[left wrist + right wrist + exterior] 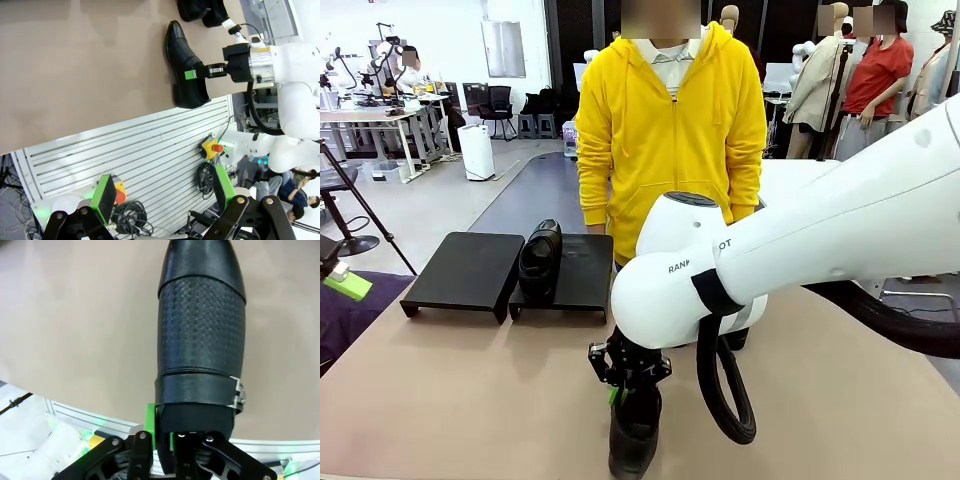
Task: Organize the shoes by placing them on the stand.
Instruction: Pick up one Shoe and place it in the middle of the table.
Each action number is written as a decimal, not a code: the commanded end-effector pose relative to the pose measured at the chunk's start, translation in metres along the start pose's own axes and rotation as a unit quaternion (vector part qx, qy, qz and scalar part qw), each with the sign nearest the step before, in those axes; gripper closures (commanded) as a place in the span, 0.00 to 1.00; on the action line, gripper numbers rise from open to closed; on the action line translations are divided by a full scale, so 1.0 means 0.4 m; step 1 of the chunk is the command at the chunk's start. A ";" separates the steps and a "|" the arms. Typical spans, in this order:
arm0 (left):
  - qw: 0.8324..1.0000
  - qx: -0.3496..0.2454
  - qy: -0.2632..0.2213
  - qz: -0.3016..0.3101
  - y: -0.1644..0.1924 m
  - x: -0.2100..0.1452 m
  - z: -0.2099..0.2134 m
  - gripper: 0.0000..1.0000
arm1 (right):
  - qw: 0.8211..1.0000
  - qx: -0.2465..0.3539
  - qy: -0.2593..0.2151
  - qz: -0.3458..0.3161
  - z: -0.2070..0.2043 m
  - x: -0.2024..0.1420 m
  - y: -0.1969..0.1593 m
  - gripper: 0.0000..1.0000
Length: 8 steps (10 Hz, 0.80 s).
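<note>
Black shoe [200, 340], heel in right jaws, points toward person [670, 130].

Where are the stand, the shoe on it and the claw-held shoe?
stand [465, 266]: front view, left section's top.
shoe on stand [540, 260]: front view, upper.
claw-held shoe [202, 335]: right wrist view, textured upper.

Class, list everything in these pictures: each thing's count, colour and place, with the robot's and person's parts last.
shoes: four, glossy black; one on the stand's right section, one at the table's near edge, two together farther along the table.
stand: two sections, matte black, table's far left.
table: one, tan.
person: one, yellow hoodie, far side.
left pincer: one, black with green pads, open, off the table.
right pincer: one, same colours, shut on the near shoe's heel.
</note>
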<state>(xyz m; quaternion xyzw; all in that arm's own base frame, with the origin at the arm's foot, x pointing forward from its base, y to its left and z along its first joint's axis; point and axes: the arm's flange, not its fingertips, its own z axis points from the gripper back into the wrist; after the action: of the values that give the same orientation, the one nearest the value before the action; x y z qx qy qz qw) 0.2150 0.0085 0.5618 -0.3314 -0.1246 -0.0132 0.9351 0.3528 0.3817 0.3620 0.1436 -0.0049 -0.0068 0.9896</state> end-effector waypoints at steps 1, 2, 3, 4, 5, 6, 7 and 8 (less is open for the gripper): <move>1.000 -0.009 0.001 -0.004 -0.001 0.000 0.006 0.00 | 1.000 0.014 -0.008 -0.022 0.039 0.011 0.007 0.00; 1.000 -0.009 0.001 -0.004 -0.001 0.000 0.006 0.00 | 0.999 0.035 0.000 -0.029 0.091 0.018 -0.010 0.00; 1.000 -0.009 0.001 -0.004 -0.001 0.000 0.006 0.00 | 0.997 0.074 0.008 -0.037 0.200 0.022 -0.052 0.00; 1.000 -0.009 0.001 -0.004 -0.001 0.000 0.006 0.00 | 0.993 0.108 0.025 -0.040 0.320 0.018 -0.114 0.00; 1.000 -0.009 0.001 -0.004 -0.001 0.000 0.006 0.00 | 0.990 0.126 0.049 -0.030 0.434 0.008 -0.198 0.00; 1.000 -0.009 0.001 -0.004 -0.001 0.000 0.006 0.00 | 0.990 0.120 0.053 -0.053 0.540 -0.003 -0.317 0.00; 1.000 -0.009 0.001 -0.004 -0.001 0.000 0.006 0.00 | 0.988 0.127 0.066 -0.053 0.612 -0.018 -0.430 0.00; 1.000 -0.009 0.001 -0.004 -0.001 0.000 0.006 0.00 | 0.986 0.135 0.065 -0.072 0.666 -0.039 -0.537 0.00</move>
<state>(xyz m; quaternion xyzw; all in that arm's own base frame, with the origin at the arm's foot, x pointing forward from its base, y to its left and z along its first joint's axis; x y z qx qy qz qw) 0.2150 0.0087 0.5620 -0.3318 -0.1246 -0.0131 0.9350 0.3253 0.1394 0.5627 0.2887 0.0681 -0.0611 0.9530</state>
